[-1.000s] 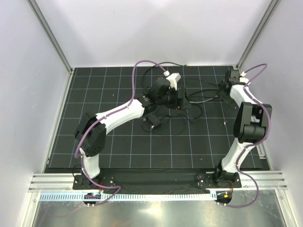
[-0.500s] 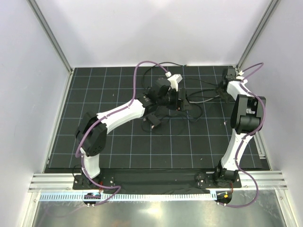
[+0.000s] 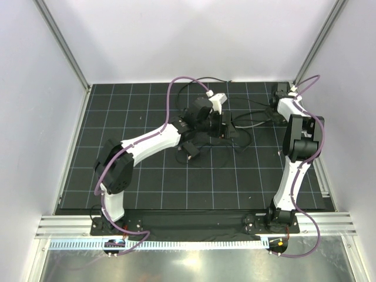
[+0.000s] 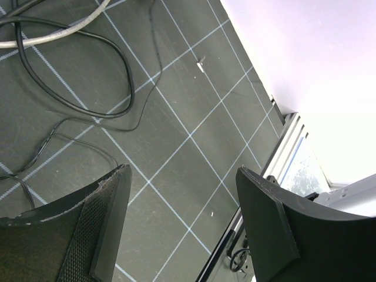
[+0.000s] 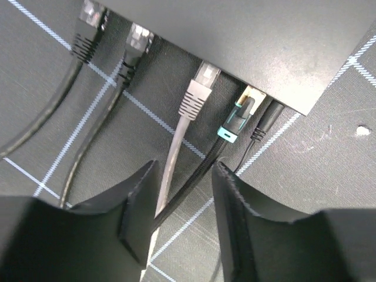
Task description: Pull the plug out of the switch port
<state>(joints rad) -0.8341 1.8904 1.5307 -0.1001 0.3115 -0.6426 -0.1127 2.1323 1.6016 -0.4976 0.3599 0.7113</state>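
Note:
In the right wrist view the flat matte-black switch (image 5: 247, 35) lies across the top, with its row of ports facing me. Plugged into it are two black plugs (image 5: 134, 50), a grey plug (image 5: 197, 97), a teal-booted plug (image 5: 235, 120) and a round black jack (image 5: 267, 120). My right gripper (image 5: 183, 170) is open just short of the plugs. The grey and teal-booted cables run between its fingers, untouched as far as I can tell. In the top view the right gripper (image 3: 275, 110) is at the back right, hiding the switch. My left gripper (image 4: 183, 173) is open and empty, above mat.
Loose black cables (image 3: 241, 126) loop over the gridded mat between the arms. A small black block (image 3: 189, 151) with thin wires lies under the left forearm. A cage post and the right wall stand just behind the right wrist. The mat's aluminium edge rail (image 4: 288, 147) shows in the left wrist view.
The right arm has drawn up and its wrist has moved back and left toward the rear right corner. The left gripper has edged slightly right and to the front.

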